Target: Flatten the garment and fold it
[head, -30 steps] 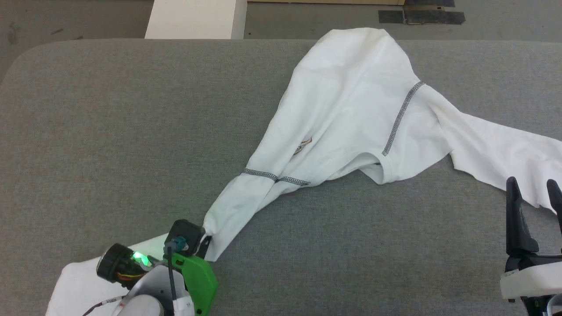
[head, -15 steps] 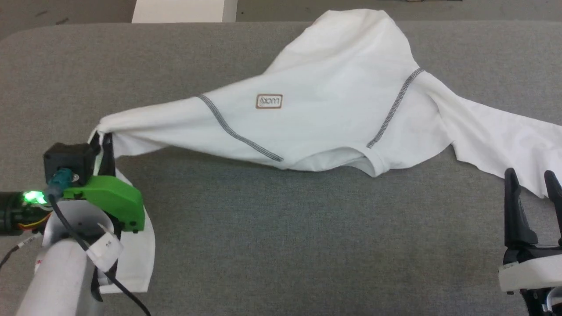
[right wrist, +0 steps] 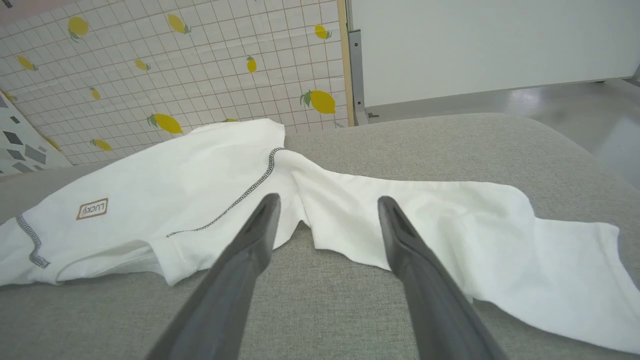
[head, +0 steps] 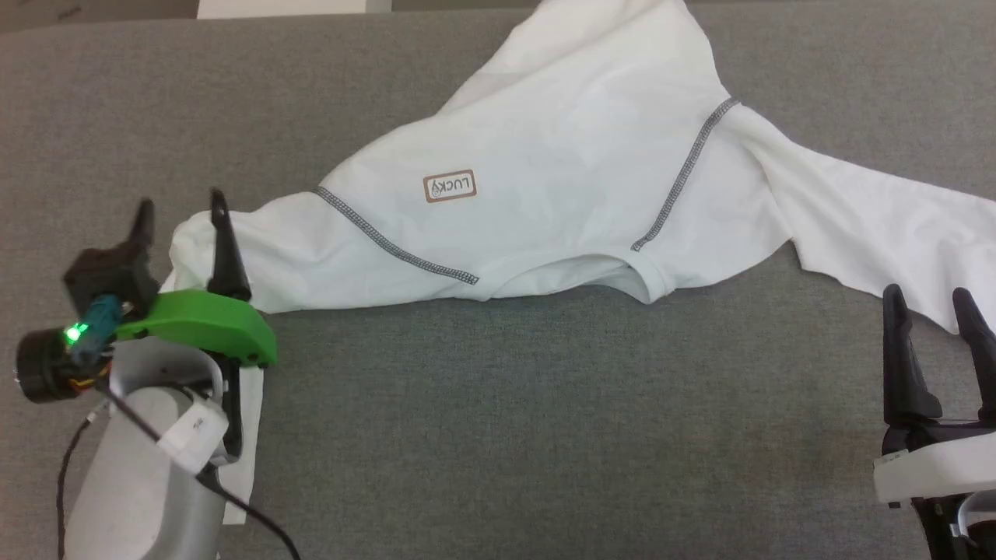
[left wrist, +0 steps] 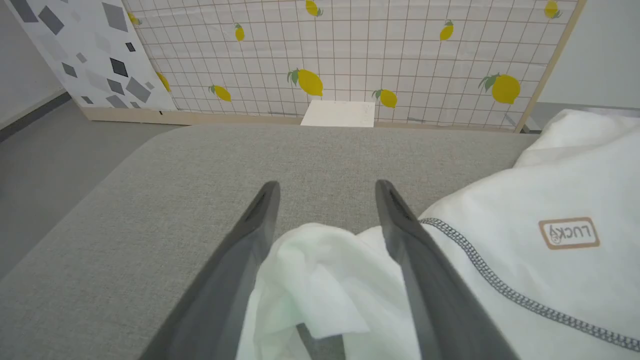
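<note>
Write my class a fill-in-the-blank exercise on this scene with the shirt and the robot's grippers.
1. The patch on the garment reads ____.
2. The fingers of the left gripper are ____, not shut, with sleeve fabric lying between them.
3. The garment lies on a table covered in ____ fabric.
4. The wall panel behind the table is printed with yellow ____.

Missing words: LUCKY; open; grey; lemons.
</note>
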`<state>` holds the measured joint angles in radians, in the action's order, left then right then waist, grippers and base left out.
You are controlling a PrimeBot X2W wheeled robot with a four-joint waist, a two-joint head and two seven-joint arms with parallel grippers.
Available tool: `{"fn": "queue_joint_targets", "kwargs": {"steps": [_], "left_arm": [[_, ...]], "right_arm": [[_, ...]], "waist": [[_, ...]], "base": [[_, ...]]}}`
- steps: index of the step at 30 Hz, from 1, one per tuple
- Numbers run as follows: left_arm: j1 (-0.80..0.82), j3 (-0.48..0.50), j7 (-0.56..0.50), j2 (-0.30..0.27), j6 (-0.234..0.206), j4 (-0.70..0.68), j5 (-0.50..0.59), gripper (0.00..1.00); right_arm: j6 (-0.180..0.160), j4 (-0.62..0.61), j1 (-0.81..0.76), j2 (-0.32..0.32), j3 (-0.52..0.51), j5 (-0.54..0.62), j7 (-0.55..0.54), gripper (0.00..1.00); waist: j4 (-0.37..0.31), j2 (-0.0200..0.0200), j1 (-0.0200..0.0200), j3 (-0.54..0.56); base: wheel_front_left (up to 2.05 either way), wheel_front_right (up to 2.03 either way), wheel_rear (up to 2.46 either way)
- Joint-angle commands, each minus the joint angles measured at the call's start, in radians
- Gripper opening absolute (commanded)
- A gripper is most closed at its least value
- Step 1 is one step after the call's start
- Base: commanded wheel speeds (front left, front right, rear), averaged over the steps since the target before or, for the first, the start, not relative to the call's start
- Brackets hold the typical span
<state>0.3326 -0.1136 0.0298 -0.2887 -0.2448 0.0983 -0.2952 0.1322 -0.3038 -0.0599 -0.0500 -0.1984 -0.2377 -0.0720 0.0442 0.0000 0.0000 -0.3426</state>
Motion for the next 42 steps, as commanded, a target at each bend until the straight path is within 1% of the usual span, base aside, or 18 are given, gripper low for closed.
{"fn": "queue_joint_targets", "kwargs": {"steps": [1,2,3,7,10,14,18,20,23,25,27,28,30,32,34,38,40,42], "left_arm": [[0.004,0.009,0.04,0.005,-0.006,-0.037,0.0,1.0],[-0.013,0.01,0.07,0.012,-0.007,-0.078,-0.002,1.0],[-0.067,0.001,0.118,0.025,-0.011,-0.154,0.005,1.0],[-0.211,-0.031,0.181,0.042,-0.013,-0.283,0.023,1.0],[-0.324,-0.062,0.208,0.061,-0.026,-0.345,0.048,1.0],[-0.441,-0.107,0.227,0.112,-0.037,-0.371,0.062,1.0],[-0.485,-0.154,0.231,0.144,-0.017,-0.336,0.074,1.0],[-0.476,-0.158,0.231,0.153,-0.004,-0.333,0.077,1.0],[-0.448,-0.154,0.232,0.151,0.012,-0.328,0.096,1.0],[-0.43,-0.149,0.232,0.148,0.019,-0.328,0.108,1.0],[-0.414,-0.148,0.232,0.147,0.025,-0.328,0.119,1.0],[-0.406,-0.151,0.232,0.149,0.029,-0.327,0.124,1.0],[-0.389,-0.158,0.232,0.155,0.034,-0.325,0.134,1.0],[-0.377,-0.165,0.232,0.162,0.038,-0.323,0.141,1.0],[-0.364,-0.177,0.232,0.172,0.043,-0.319,0.146,1.0],[-0.343,-0.19,0.232,0.185,0.05,-0.309,0.156,1.0],[-0.336,-0.19,0.232,0.189,0.049,-0.308,0.16,1.0],[-0.333,-0.188,0.232,0.191,0.049,-0.31,0.165,1.0]], "right_arm": [[-0.002,0.006,0.011,0.0,0.002,0.008,-0.001,1.0],[-0.002,0.011,0.008,0.0,0.001,0.007,0.0,1.0],[-0.002,0.022,-0.003,0.0,0.0,0.004,0.003,1.0],[-0.002,0.04,-0.032,0.0,0.006,-0.009,0.011,1.0],[-0.002,0.049,-0.05,0.0,0.01,-0.014,0.016,1.0],[-0.002,0.057,-0.064,0.0,0.008,-0.018,0.018,1.0],[-0.002,0.041,-0.051,-0.001,-0.002,0.024,-0.01,1.0],[-0.002,0.03,-0.026,-0.016,-0.012,0.037,-0.046,1.0],[-0.002,0.027,0.038,-0.077,-0.037,0.022,-0.122,1.0],[-0.002,0.044,0.089,-0.137,-0.051,0.005,-0.184,1.0],[-0.002,0.073,0.137,-0.191,-0.066,-0.016,-0.251,1.0],[-0.002,0.095,0.159,-0.23,-0.065,-0.023,-0.293,1.0],[-0.002,0.142,0.202,-0.281,-0.07,-0.052,-0.36,1.0],[-0.002,0.185,0.228,-0.32,-0.062,-0.068,-0.416,1.0],[-0.002,0.231,0.242,-0.378,-0.037,-0.06,-0.473,1.0],[-0.002,0.325,0.249,-0.422,-0.009,-0.069,-0.558,1.0],[-0.002,0.364,0.245,-0.427,-0.009,-0.075,-0.587,1.0],[-0.002,0.395,0.242,-0.427,-0.008,-0.083,-0.59,1.0]], "waist": [[0.006,0.0,0.0,0.033],[0.008,0.0,0.0,0.047],[0.011,0.0,0.0,0.073],[0.014,0.0,0.0,0.112],[0.017,0.0,0.0,0.129],[0.022,0.0,0.0,0.145],[0.029,0.0,0.0,0.152],[0.029,0.0,0.0,0.144],[0.024,0.0,0.0,0.12],[0.019,0.0,0.0,0.097],[0.017,0.0,0.0,0.07],[0.017,0.0,0.0,0.056],[0.019,0.0,0.0,0.029],[0.023,0.0,0.0,0.008],[0.032,0.0,0.0,-0.018],[0.053,0.0,0.0,-0.05],[0.063,0.0,0.0,-0.06],[0.071,0.0,0.0,-0.069]], "base": [[0.0,0.0,0.0],[0.0,0.0,0.0],[0.0,0.0,0.0],[0.0,0.0,0.0],[0.0,0.0,0.0],[0.0,0.0,0.0],[0.0,0.0,0.0],[0.0,0.0,0.0],[0.0,0.0,0.0],[0.0,0.0,0.0],[0.0,0.0,0.0],[0.0,0.0,0.0],[0.0,0.0,0.0],[0.0,0.0,0.0],[0.0,0.0,0.0],[0.0,0.0,0.0],[0.0,0.0,0.0],[0.0,0.0,0.0]]}}
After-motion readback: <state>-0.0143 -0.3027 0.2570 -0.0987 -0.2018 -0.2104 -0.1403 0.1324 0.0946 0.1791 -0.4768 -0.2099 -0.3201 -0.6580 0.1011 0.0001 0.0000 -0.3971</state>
